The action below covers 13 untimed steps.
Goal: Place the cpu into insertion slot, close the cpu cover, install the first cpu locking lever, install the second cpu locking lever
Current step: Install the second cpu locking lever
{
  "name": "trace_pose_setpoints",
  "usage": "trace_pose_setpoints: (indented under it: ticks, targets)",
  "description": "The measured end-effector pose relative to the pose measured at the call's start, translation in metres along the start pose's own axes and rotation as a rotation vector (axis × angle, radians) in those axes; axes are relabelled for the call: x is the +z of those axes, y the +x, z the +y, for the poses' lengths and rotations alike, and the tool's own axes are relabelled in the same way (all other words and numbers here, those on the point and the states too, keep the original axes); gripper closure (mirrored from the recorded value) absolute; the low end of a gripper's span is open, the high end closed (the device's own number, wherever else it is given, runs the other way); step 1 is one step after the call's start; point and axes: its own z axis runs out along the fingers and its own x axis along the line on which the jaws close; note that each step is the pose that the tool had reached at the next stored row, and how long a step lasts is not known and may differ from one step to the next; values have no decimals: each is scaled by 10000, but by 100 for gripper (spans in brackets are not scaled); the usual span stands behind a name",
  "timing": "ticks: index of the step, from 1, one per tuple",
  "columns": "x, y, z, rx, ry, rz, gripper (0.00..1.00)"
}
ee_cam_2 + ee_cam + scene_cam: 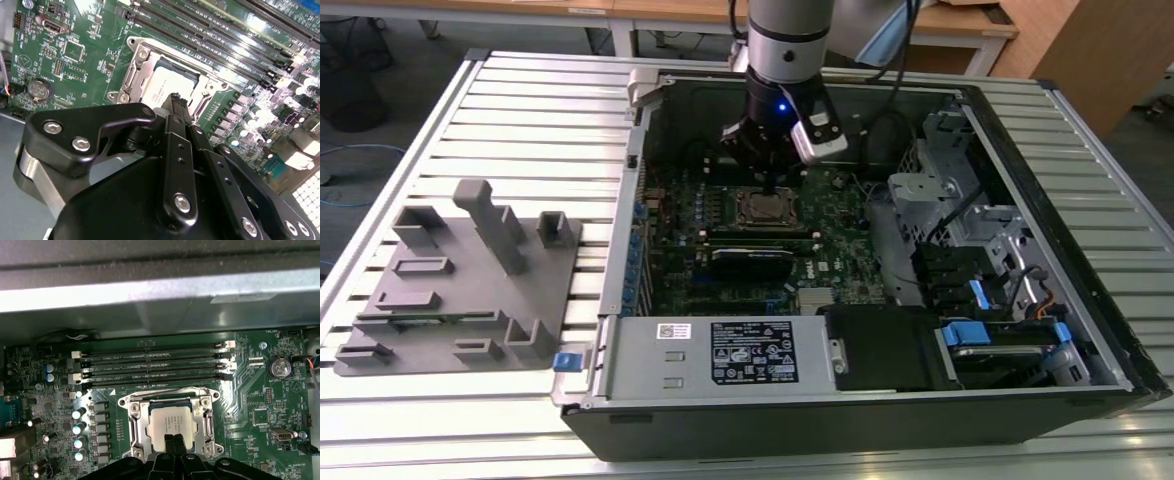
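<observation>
The cpu (170,421) lies flat in the insertion slot (762,210) on the green motherboard (707,250), its silvery top facing up. The cpu cover (137,422) lies down around it as a metal frame, also seen in the second wrist view (134,70). My gripper (175,441) hangs just over the socket's edge, fingers pressed together with nothing between them. In the second wrist view the fingertips (176,100) sit right above the cpu (165,85). Whether they touch the frame I cannot tell.
The board sits inside an open computer case (1014,150) on a slatted table. Long memory slots (150,367) run beside the socket. A drive cage (947,200) and power supply (720,350) stand around it. A grey fixture (454,280) lies at the exterior view's left.
</observation>
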Motion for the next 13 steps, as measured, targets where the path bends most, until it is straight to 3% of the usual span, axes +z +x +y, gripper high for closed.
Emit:
trace_pose_setpoints:
  ticks: [13]
  targets:
    - [-13, -5, -49, -1, 27, -2, 89]
